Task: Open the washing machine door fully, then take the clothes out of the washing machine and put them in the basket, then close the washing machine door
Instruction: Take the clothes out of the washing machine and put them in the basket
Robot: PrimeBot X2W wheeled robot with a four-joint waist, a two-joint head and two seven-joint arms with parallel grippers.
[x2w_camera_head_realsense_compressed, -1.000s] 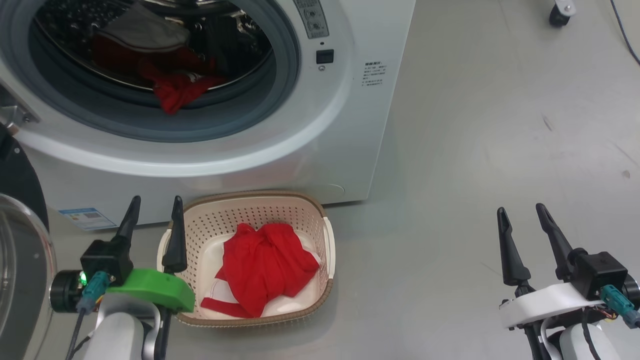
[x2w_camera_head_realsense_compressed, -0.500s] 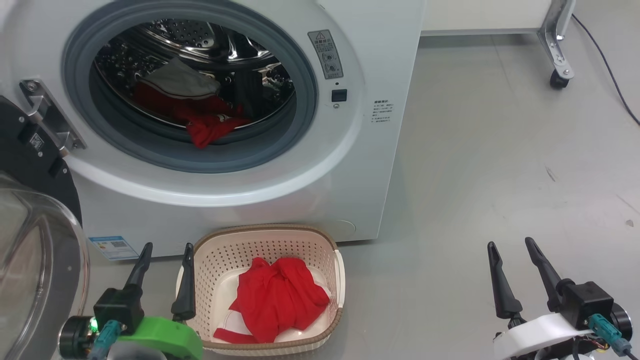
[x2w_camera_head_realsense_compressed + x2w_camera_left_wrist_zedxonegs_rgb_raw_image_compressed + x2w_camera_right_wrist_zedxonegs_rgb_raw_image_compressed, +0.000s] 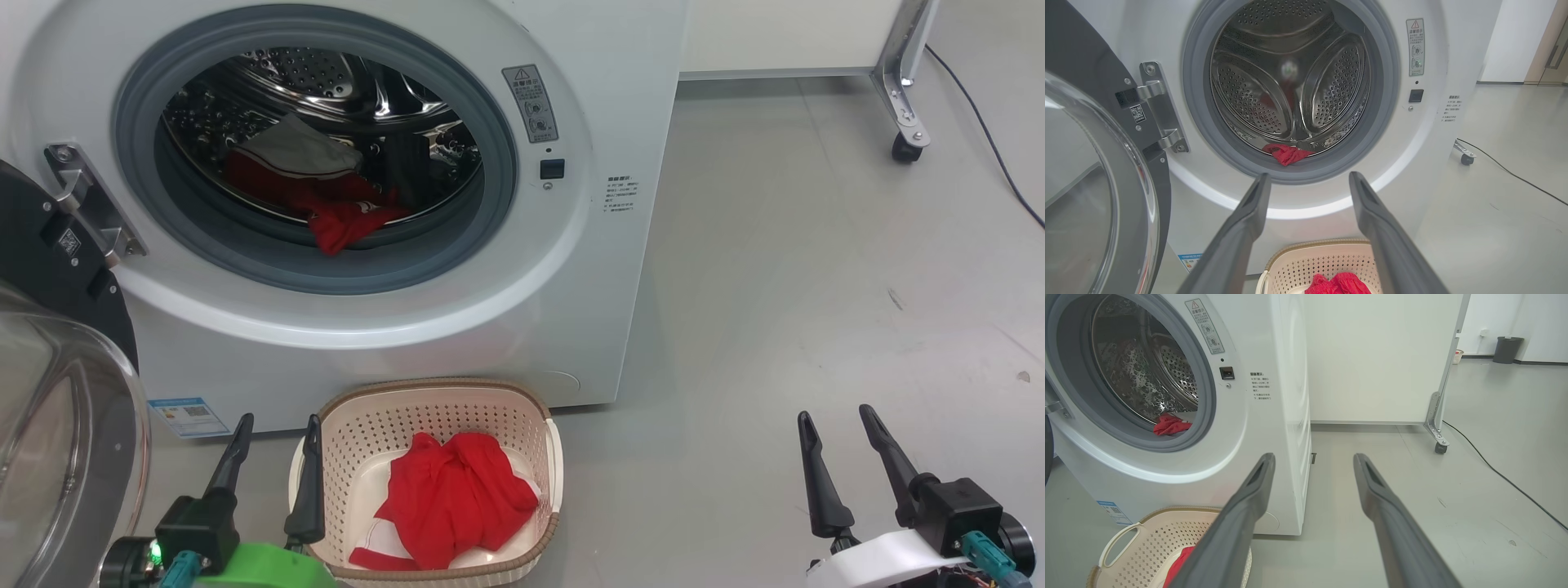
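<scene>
The washing machine (image 3: 506,327) stands on the grey floor (image 3: 816,286). Its washing machine door (image 3: 57,278) is swung open to the left on a steel hinge (image 3: 90,204), and the door's clear glass bowl (image 3: 57,465) bulges out at the left edge of the head view.

Inside the steel drum (image 3: 326,73) lie the clothes (image 3: 343,224) — red fabric with a grey piece (image 3: 302,151) on top. One red fold reaches the grey rubber seal (image 3: 326,278) at the lower lip of the opening.

The basket (image 3: 424,385) sits on the floor just in front of the machine, below the opening. One red garment (image 3: 453,510) lies crumpled in it.

The left gripper (image 3: 277,420) hovers beside the basket's left rim, fingers spread apart and holding nothing. The right gripper (image 3: 834,412) hovers over bare floor, well to the right of the basket — fingers likewise released and empty.
</scene>
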